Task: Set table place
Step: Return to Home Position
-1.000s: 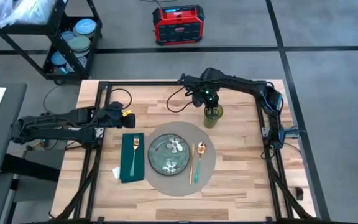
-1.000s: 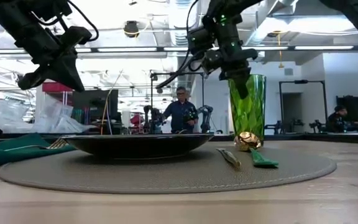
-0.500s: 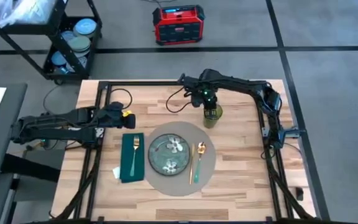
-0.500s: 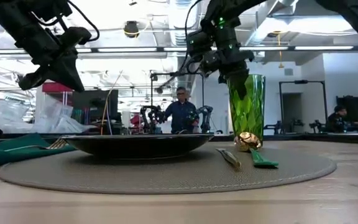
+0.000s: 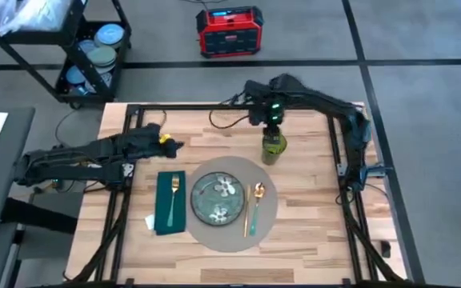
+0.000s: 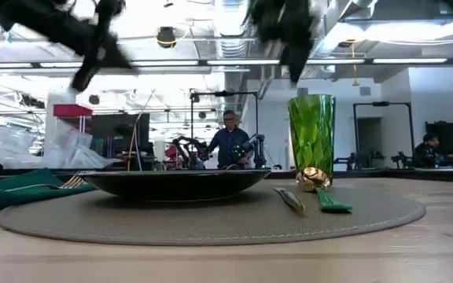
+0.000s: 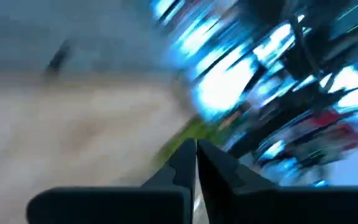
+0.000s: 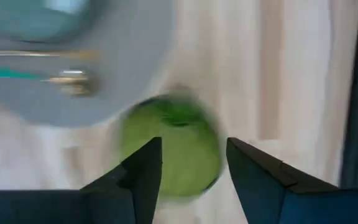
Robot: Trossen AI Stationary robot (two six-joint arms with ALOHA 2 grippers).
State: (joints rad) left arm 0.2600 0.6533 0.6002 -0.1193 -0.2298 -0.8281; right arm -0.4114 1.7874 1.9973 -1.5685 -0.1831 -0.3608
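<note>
the grey placemat is lying on the table, towards its near edge, and the setting on it is looking complete. the right gripper is hanging above the green glass, which is standing just off the placemat's far right rim. its fingers are spread wide, gripping nothing, with the glass showing between them from above. the left gripper is hovering off the placemat's far left side, fingers pressed together and empty.

the main risk is sitting at the glass. it is tall and narrow-footed, so a finger dipping or swinging sideways on the way home would probably be tipping it onto the gold spoon on the placemat's right part. the left arm passing low could be dragging the napkin lying just left of the placemat.

the placemat is showing a fine woven grain, round and flat. the plate at its centre is looking glazed, shallow and flowered. the glass is faceted and translucent. the napkin is soft, dark green cloth and the table pale planked wood.
</note>
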